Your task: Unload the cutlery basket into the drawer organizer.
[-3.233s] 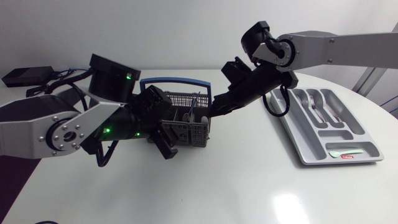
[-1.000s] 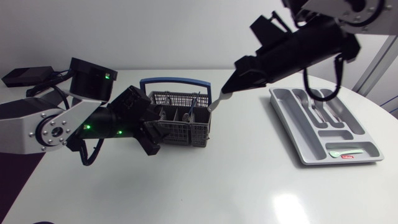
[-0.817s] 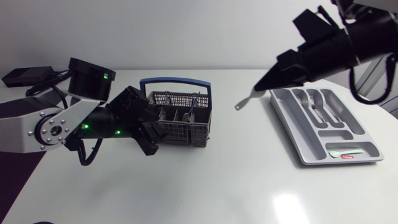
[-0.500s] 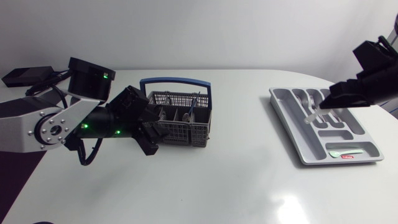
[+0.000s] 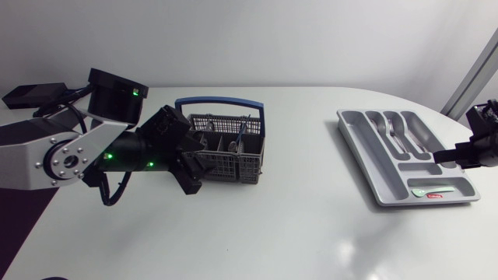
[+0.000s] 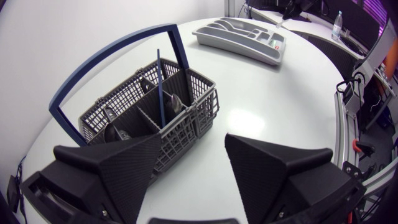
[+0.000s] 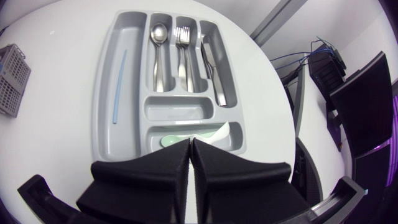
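You have the white round table (image 5: 296, 233) under both arms. Your left arm (image 5: 70, 152) comes in low from the left side, with small green lights on its black joints. The left gripper (image 6: 193, 142) stands wide apart and holds nothing. The cutlery basket (image 5: 229, 155) is just ahead of it, at its left finger. Whether that finger touches the basket wall, you cannot tell. The right gripper (image 7: 189, 144) is over the near edge of the drawer organizer (image 7: 102, 124), well apart from the basket. Its fingers are pressed to a thin slit, and a white utensil (image 7: 217, 132) comes out from between the tips, above the wide cross compartment. The organizer is a grey tray at the right side of the table. It has a spoon (image 7: 160, 50), a fork (image 7: 182, 46) and a knife (image 7: 211, 62) in three neighbouring long slots, and a pale blue stick (image 7: 118, 87) in the outer long slot. The basket is of grey mesh with a blue hoop handle (image 5: 218, 101). A thin blue rod (image 6: 160, 87) stands upright in it, and some metal cutlery is in the compartments beside the rod. A pale green piece (image 7: 171, 141) lies in the wide cross compartment. In the head view it shows a small red label (image 5: 434, 196), too small to read.
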Motion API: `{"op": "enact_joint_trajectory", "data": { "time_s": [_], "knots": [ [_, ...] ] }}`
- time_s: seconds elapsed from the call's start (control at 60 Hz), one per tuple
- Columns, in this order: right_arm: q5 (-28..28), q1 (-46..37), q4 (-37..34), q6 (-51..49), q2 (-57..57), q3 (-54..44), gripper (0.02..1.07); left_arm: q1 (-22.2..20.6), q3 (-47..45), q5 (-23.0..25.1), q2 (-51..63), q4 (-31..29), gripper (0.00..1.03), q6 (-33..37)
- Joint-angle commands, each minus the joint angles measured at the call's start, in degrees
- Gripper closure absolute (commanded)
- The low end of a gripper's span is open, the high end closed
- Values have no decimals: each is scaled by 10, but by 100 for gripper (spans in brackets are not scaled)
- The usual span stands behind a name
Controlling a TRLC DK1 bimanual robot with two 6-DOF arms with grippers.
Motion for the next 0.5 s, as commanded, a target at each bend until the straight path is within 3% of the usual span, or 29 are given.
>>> {"op": "enact_joint_trajectory", "data": {
  "time_s": [0.0, 0.417, 0.483],
  "knots": [
    [14, -10, 23, -10, 42, -18, 101, -4, 15, 2, -1, -9, 32, -1],
    [47, -22, 123, 1, 187, -27, 101, -4, 19, 2, 3, -12, 32, -1],
    [47, -22, 125, 3, 195, -27, 85, -4, 21, 2, 7, -12, 32, -1]
  ]
}}
